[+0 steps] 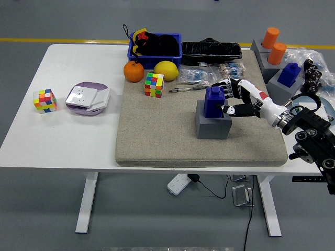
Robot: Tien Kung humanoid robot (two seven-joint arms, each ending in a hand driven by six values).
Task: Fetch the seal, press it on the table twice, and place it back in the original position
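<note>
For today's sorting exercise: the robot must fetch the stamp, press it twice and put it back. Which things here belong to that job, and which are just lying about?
Belongs to the job:
blue stamp
grey holder
right hand, fingers around the stamp
beige mat

Just lying about:
orange
lemon
two puzzle cubes
pen
blue bin

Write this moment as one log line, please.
right hand shut on blue seal | seal in grey holder | left hand unseen

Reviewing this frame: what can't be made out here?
- Head view: blue seal's base is hidden inside its grey holder.
- Right robot hand: contact side is hidden behind the seal, so grip firmness is unclear.
- Left arm: outside the frame.
</note>
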